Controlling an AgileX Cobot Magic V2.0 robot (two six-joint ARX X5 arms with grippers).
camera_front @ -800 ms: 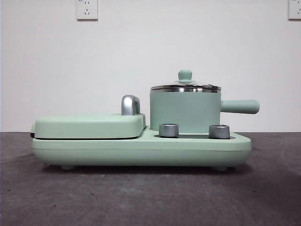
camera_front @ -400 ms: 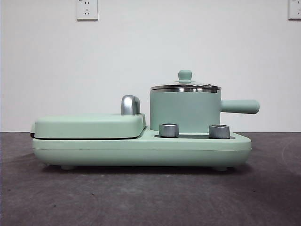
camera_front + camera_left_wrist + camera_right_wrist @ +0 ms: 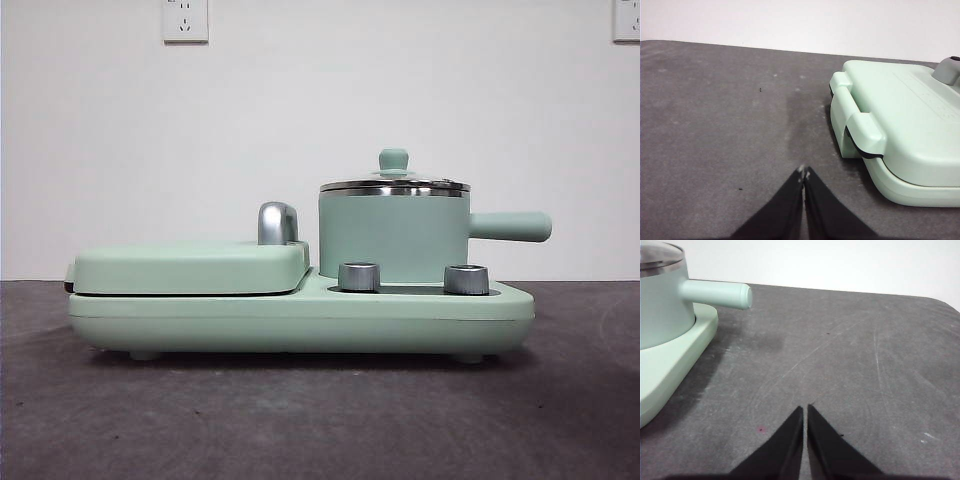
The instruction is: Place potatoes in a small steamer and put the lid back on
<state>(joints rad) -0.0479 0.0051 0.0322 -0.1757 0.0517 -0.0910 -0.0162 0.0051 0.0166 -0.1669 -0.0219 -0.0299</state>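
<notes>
Sitting right of centre in the front view, the small steamer (image 3: 393, 238) wears the lid (image 3: 394, 183); any potato is perhaps hidden inside. Beside it lies the griddle cover (image 3: 190, 267). Left gripper (image 3: 803, 175) and right gripper (image 3: 805, 411) hang clenched, empty.

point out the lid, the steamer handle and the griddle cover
lid (image 3: 394, 160), front view, on its mint-green knob
steamer handle (image 3: 510, 226), front view, mid-length of the handle
griddle cover (image 3: 190, 266), front view, on its front face
</notes>
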